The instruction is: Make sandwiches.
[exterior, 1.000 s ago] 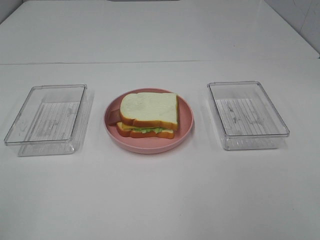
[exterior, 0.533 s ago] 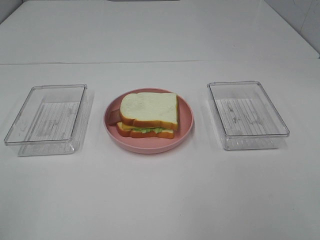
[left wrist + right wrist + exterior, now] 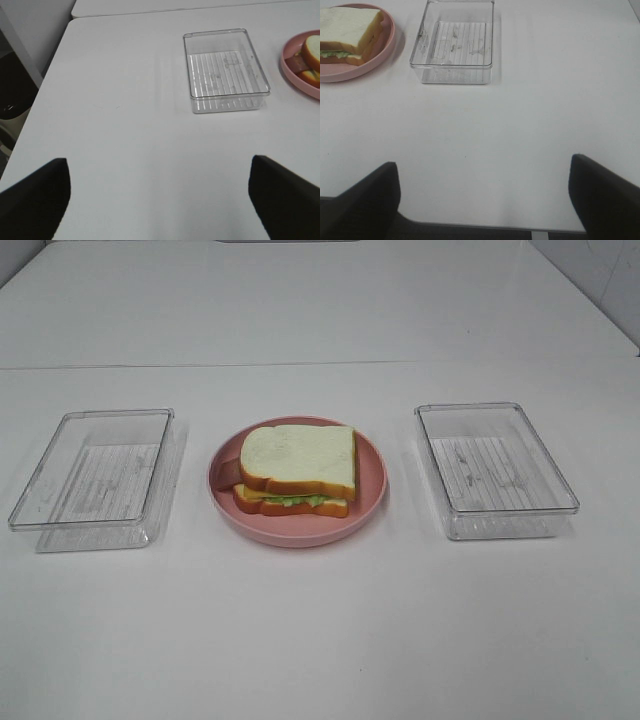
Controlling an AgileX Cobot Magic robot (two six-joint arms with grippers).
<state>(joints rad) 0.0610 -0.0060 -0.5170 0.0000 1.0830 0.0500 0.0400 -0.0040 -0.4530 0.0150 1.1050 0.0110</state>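
One stacked sandwich [image 3: 297, 470] sits on a round pink plate [image 3: 372, 485] in the middle of the white table. Its top white bread slice with orange-brown crust covers green lettuce and a second slice; a reddish-brown bacon end sticks out at its left. It also shows in the left wrist view [image 3: 310, 61] and the right wrist view [image 3: 349, 34]. My left gripper [image 3: 160, 197] is open and empty, pulled back from the table's left side. My right gripper [image 3: 485, 200] is open and empty near the table's front edge. Neither gripper shows in the exterior view.
A clear rectangular tray [image 3: 95, 480] stands left of the plate and another clear tray [image 3: 495, 470] stands right of it; both hold nothing. The trays also show in the left wrist view [image 3: 225, 70] and the right wrist view [image 3: 454, 42].
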